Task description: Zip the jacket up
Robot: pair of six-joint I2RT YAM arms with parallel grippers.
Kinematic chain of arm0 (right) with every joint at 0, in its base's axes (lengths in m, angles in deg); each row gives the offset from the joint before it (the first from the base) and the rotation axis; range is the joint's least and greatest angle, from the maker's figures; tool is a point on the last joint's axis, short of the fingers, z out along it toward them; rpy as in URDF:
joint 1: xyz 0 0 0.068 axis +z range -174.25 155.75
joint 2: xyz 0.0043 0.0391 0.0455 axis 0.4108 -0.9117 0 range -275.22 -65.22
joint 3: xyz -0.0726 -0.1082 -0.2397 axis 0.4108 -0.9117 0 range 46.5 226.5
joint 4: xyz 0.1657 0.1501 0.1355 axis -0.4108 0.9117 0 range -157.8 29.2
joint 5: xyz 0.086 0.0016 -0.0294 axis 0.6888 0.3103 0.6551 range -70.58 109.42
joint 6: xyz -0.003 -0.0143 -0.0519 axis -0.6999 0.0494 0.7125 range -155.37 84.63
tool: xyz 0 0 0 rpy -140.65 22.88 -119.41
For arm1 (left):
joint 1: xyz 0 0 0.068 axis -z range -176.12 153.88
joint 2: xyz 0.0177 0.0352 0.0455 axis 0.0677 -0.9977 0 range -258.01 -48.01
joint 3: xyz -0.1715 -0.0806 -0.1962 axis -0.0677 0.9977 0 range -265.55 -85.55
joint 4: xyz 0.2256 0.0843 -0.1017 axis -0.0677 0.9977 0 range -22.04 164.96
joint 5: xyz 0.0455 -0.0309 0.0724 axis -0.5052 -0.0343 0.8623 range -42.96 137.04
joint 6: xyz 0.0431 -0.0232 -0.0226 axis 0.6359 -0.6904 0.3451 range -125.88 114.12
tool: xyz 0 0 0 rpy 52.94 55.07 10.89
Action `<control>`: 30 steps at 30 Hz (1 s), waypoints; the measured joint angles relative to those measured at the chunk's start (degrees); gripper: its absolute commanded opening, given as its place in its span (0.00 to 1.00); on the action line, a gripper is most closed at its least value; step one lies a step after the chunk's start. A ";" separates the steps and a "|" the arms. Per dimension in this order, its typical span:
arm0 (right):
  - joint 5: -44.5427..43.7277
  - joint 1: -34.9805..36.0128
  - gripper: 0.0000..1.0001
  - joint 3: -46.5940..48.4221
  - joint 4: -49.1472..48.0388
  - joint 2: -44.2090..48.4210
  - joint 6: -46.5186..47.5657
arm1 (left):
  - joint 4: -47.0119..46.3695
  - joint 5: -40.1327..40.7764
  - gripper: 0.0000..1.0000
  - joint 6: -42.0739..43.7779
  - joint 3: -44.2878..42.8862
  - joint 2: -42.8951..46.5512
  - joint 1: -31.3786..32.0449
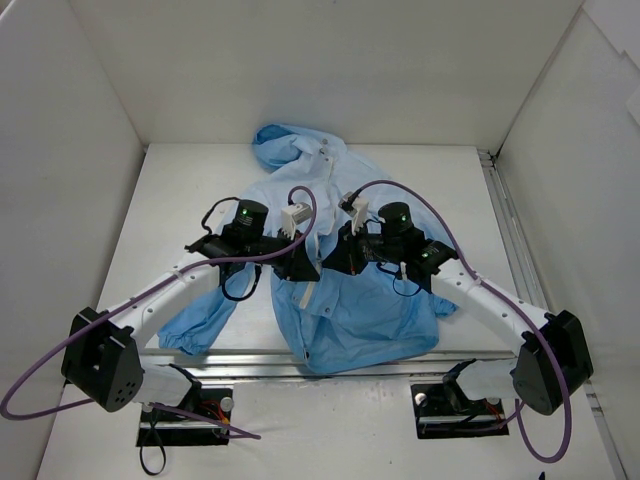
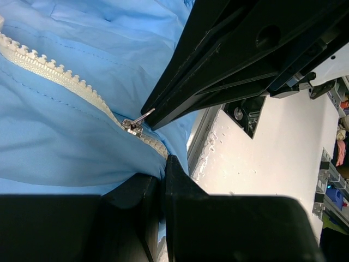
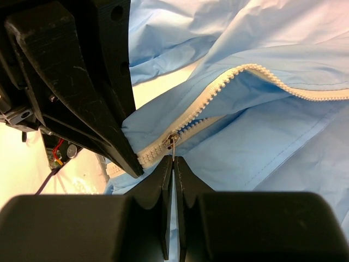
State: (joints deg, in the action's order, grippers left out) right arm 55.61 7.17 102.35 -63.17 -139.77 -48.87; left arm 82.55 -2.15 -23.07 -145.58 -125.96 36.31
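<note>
The light-blue jacket (image 1: 350,310) lies spread on the white table, hood at the far end. Both grippers meet over its lower front. My left gripper (image 1: 303,268) is shut on the jacket's fabric just below the slider of the white zipper, as the left wrist view (image 2: 162,169) shows. My right gripper (image 1: 338,255) is shut on the metal pull tab of the zipper slider (image 3: 171,140), with its tips just under the slider (image 3: 173,161). The slider also shows in the left wrist view (image 2: 132,126). Above the slider the two rows of zipper teeth (image 3: 229,76) run apart and open.
White walls enclose the table (image 1: 180,200) on the left, back and right. A metal rail (image 1: 300,358) runs along the near edge under the jacket's hem, and another rail (image 1: 510,230) runs along the right side. Purple cables (image 1: 300,200) loop over both arms.
</note>
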 measured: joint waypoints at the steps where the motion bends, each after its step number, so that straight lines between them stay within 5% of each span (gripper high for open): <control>1: -0.13 0.00 0.00 0.00 0.00 0.00 0.00 | 0.02 -0.11 0.00 0.00 0.00 0.00 -0.04; 30: -20.31 -4.59 0.00 15.56 9.51 -10.51 1.64 | 4.52 -0.90 0.00 4.98 1.86 3.85 -1.95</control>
State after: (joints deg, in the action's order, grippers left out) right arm 35.30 2.58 117.92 -53.67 -150.28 -47.23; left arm 87.08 -3.04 -18.09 -143.72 -122.12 34.36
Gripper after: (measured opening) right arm 0.008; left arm 0.020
